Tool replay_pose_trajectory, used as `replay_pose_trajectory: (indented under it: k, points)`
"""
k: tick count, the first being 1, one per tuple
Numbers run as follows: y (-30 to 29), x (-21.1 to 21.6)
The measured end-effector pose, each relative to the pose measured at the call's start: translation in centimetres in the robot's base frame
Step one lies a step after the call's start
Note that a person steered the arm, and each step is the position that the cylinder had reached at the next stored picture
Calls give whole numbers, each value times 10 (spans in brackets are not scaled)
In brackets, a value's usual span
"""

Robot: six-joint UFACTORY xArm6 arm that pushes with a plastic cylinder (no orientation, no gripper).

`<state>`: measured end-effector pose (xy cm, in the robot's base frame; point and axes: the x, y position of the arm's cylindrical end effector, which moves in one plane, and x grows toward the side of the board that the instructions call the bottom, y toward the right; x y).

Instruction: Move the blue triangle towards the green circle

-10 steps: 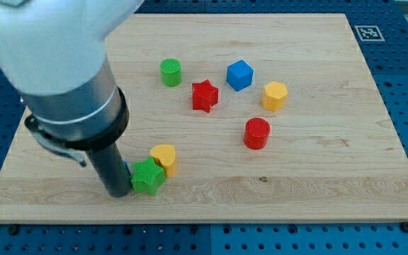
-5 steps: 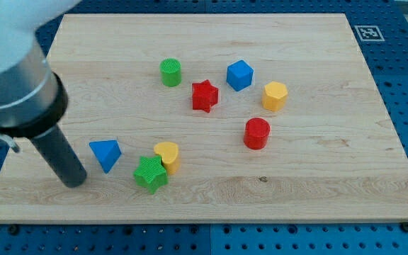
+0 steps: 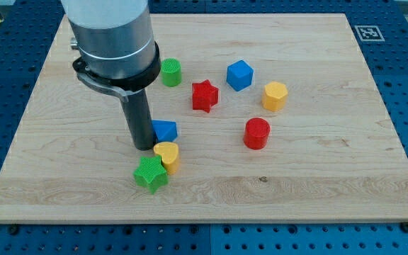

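1. Nearest the view's bottom, the green star (image 3: 150,174) touches the yellow heart (image 3: 166,155) just above it.
2. Next, my tip (image 3: 142,146) presses the left side of the blue triangle (image 3: 165,130); I have no jaws and hold nothing.
3. Further up, the red cylinder (image 3: 256,132) stands well to the right.
4. Beyond, the red star (image 3: 205,95) and yellow hexagon (image 3: 275,95) sit mid-board.
5. Farthest, the green circle (image 3: 171,71) and blue cube (image 3: 239,74) sit near the top of the wooden board (image 3: 317,177).
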<state>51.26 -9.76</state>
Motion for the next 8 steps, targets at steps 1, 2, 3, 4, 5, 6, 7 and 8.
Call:
replay_pose_trajectory:
  k: [1, 2, 3, 4, 5, 6, 7, 8]
  points:
    - [0, 13]
    - [13, 20]
    - [32, 20]
    - [44, 19]
    - [46, 8]
    - [50, -10]
    - [50, -19]
    - [50, -19]
